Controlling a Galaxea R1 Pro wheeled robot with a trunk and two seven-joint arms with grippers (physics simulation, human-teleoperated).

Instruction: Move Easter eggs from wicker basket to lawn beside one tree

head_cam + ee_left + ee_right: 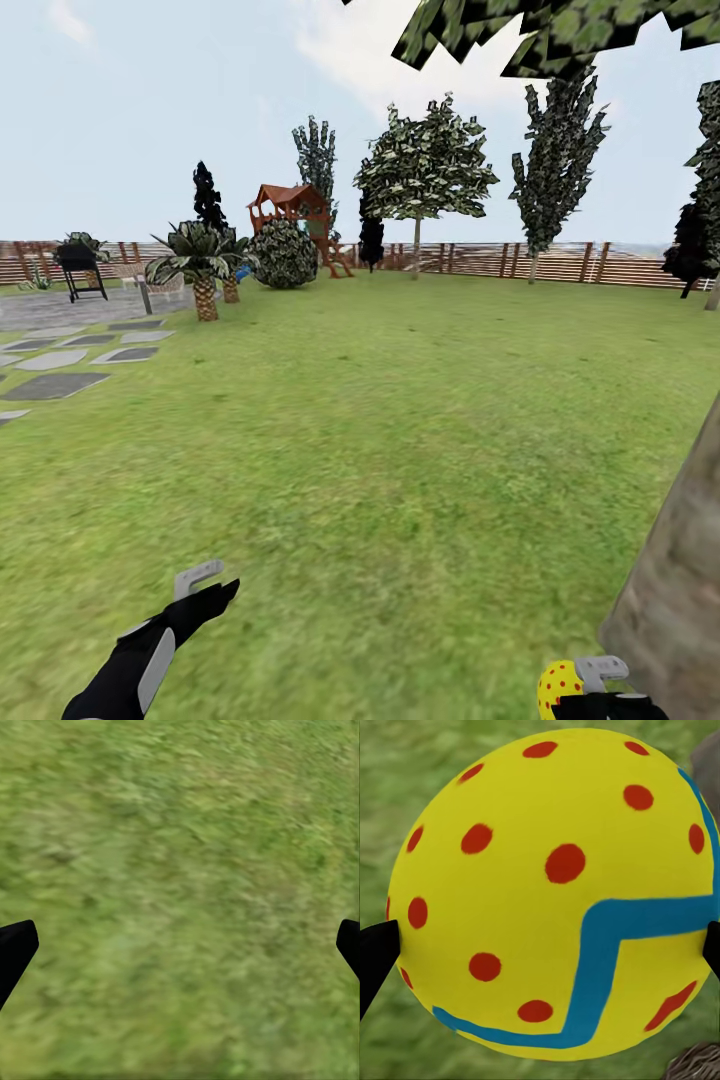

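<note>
Easter egg (555, 896), small and yellow with red spots and a blue zigzag band, sits clamped between the black fingertips (376, 956) of the right gripper (590, 690), just beside the thick mottled grey-brown tree trunk (675, 590) at the lawn's near right edge. The mottled green lawn (400, 440) runs back to a brown horizontal-slat wooden fence (470, 258), with grey stone paving slabs (55, 385) along its left edge. The left gripper (205, 590) hangs over bare grass with its fingers (15, 949) spread wide and nothing between them.
</note>
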